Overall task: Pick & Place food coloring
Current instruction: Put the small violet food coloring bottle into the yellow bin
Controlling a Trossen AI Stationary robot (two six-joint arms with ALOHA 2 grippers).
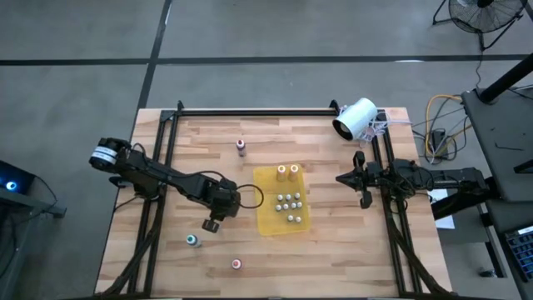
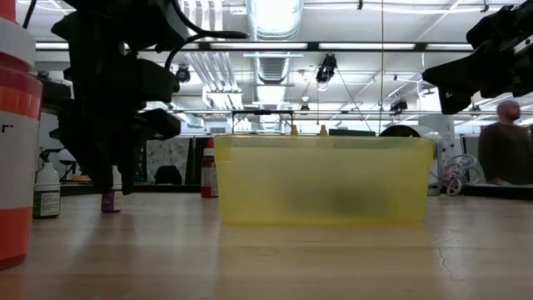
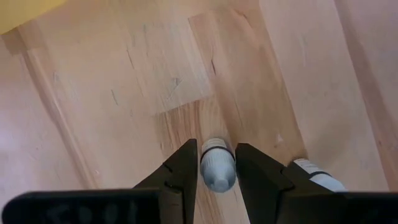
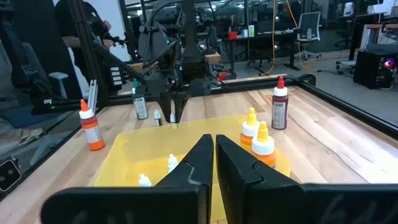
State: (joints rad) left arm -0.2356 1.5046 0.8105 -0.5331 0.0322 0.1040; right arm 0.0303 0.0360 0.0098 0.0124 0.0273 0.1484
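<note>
My left gripper (image 1: 211,226) points steeply down over the bare wood left of the yellow tray (image 1: 265,225), shut on a tiny whitish food coloring bottle (image 3: 217,168). A second tiny bottle (image 3: 314,173) stands right beside one finger. Inside the tray stand two orange-topped bottles (image 1: 287,171) and several small whitish ones (image 1: 290,204). Standing loose on the table are a maroon-topped bottle (image 1: 241,147), a teal-topped one (image 1: 192,241) and a pink-topped one (image 1: 236,264). My right gripper (image 1: 340,177) waits shut and level at the table's right side, pointing at the tray. My left gripper pinches the tiny bottle by its two opposite sides (image 3: 205,163) between its two fingers. The fingers come from above, slanting down. The bottle stays upright between them. Whether its base rests on the wood, I cannot tell.
A big white cylinder-shaped device (image 1: 356,118) lies at the far right corner. Black frame rails (image 1: 250,110) run along the far edge and down both sides. Bare wood stretches between the tray and the near edge.
</note>
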